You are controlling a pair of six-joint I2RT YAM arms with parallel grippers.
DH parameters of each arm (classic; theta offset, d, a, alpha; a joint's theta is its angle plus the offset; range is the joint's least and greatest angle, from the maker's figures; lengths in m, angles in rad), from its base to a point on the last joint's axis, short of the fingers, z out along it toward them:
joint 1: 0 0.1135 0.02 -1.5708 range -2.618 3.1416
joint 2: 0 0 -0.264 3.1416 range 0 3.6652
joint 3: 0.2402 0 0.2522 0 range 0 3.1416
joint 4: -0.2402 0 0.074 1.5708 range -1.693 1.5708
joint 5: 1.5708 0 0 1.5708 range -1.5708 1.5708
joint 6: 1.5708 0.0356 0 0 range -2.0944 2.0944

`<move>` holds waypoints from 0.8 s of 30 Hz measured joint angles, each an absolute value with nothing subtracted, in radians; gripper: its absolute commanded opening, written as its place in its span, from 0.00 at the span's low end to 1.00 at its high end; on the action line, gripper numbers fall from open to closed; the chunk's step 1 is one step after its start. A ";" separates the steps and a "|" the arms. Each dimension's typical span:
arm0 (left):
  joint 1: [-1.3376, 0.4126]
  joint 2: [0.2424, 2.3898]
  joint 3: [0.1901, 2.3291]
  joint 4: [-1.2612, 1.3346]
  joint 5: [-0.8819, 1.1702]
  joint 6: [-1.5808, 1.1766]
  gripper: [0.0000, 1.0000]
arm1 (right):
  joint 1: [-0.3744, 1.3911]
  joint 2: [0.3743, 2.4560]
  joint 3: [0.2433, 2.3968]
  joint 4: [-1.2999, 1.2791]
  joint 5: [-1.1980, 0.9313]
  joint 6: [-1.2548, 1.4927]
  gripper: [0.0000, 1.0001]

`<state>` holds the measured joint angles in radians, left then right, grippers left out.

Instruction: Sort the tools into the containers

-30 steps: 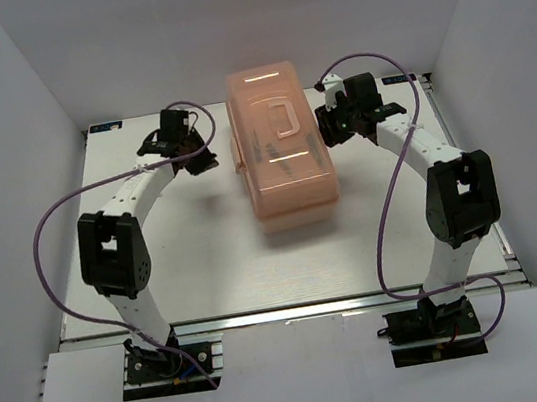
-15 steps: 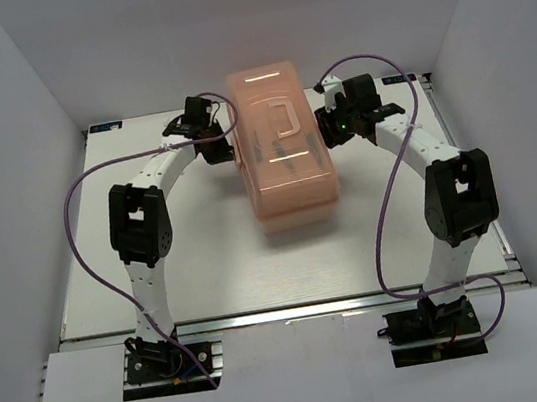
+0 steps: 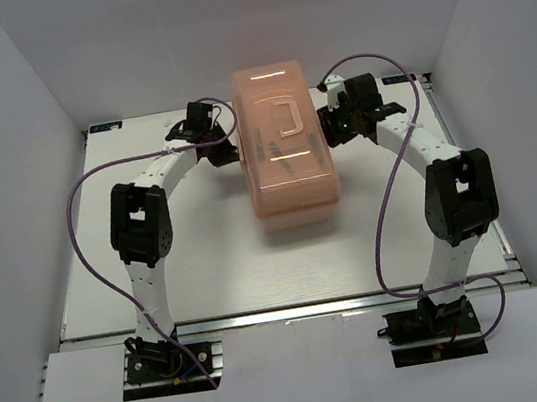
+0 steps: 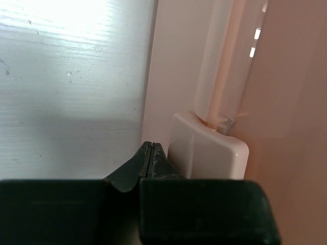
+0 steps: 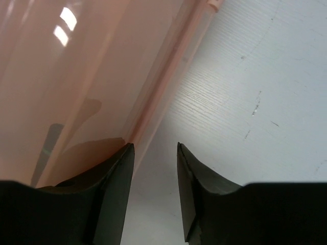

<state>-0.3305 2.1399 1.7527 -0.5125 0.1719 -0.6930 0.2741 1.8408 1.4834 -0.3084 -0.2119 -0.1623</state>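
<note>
Left jaws noted shut, tips just beside pale latch (image 4: 207,153) of closed toolbox (image 3: 291,182). Right jaws noted part-open, empty, against the opposite wall. Dark shapes, probably tools (image 3: 263,147), glimpsed under lid. Risk judged: latch missed, toolbox shoved across desk (image 3: 207,261).

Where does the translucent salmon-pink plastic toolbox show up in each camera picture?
Top external: the translucent salmon-pink plastic toolbox sits centre, toward the far wall.
Left wrist: it fills the right side.
Right wrist: it fills the upper left.
Shared landmark: the white table beside it, visible in all three.
</note>
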 measured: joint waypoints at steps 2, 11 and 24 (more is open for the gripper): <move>-0.331 2.140 1.747 -0.507 0.171 -0.702 0.00 | 0.274 1.841 1.484 -0.307 -0.179 -0.158 0.51; -0.326 2.136 1.708 -0.439 0.280 -0.749 0.00 | 0.212 1.814 1.476 -0.305 -0.144 -0.136 0.62; -0.380 2.196 1.724 -0.329 0.418 -0.799 0.00 | 0.076 1.641 1.450 -0.268 -0.146 -0.162 0.64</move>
